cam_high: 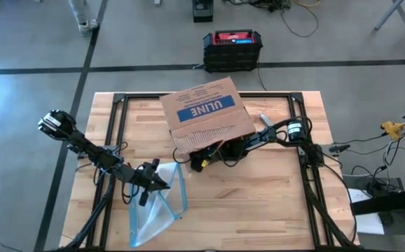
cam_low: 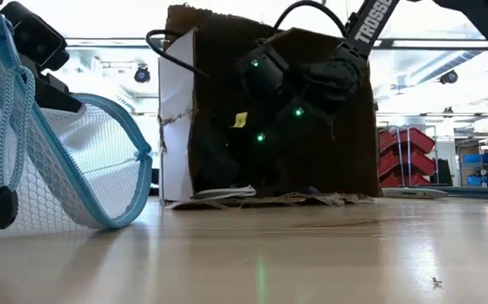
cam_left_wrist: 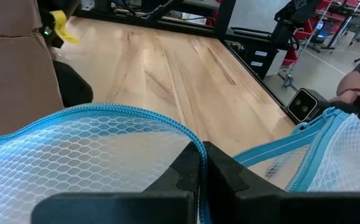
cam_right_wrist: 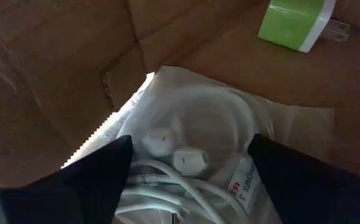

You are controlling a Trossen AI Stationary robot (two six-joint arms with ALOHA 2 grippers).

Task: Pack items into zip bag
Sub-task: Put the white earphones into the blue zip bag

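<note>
The zip bag [cam_high: 157,210], pale mesh with a blue zip rim, stands near the table's front left with its mouth open, and my left gripper [cam_left_wrist: 202,171] is shut on it. My right gripper [cam_right_wrist: 189,180] reaches into the brown ULINE box [cam_high: 206,112], which lies on its side. It is open, with one finger on either side of a clear packet of white earphones [cam_right_wrist: 192,149] on the box floor. Whether the fingers touch the packet, I cannot tell. A green-and-white plug [cam_right_wrist: 295,22] lies farther inside the box. My left gripper pinches the bag's blue zip rim [cam_left_wrist: 195,146] between its two fingers, at the open mouth. The fingers come almost level from the table's left. The rim is held up off the table, while the bag's lower part [cam_low: 75,219] rests on the wood.
The box's open side faces the table's near edge, with torn flaps [cam_low: 252,198] lying on the wood in front of it. Black frame rails [cam_high: 115,133] run along both sides of the table. A black case [cam_high: 232,49] sits on the floor beyond the far edge.
</note>
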